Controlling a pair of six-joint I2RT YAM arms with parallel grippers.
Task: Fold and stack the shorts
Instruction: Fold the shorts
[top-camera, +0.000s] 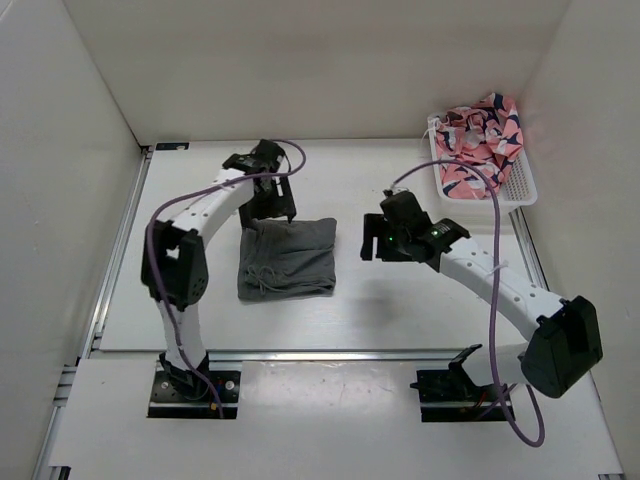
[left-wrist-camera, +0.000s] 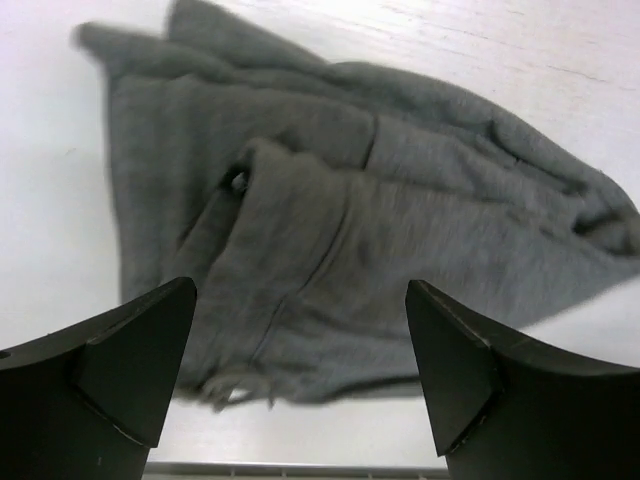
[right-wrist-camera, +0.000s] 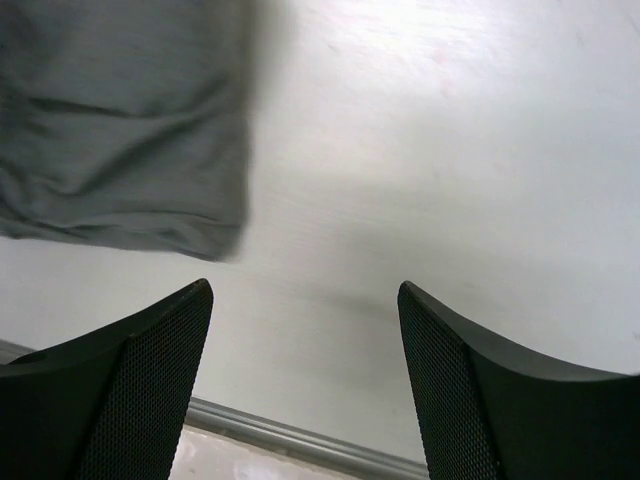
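Note:
The grey shorts (top-camera: 287, 258) lie folded into a rough square on the white table, left of centre. My left gripper (top-camera: 278, 214) hangs open just over their far edge; in the left wrist view the folded shorts (left-wrist-camera: 340, 230) fill the space beyond the gripper (left-wrist-camera: 300, 300), with nothing between its fingers. My right gripper (top-camera: 371, 245) stands open to the right of the shorts, apart from them. The right wrist view shows bare table between its fingers (right-wrist-camera: 150, 360) and a corner of the shorts (right-wrist-camera: 120, 120) at the upper left.
A white basket (top-camera: 522, 187) at the back right holds pink patterned cloth (top-camera: 480, 140). Metal rails run along the table's left edge (top-camera: 118, 260) and its front edge (top-camera: 320, 353). White walls close in the sides and back.

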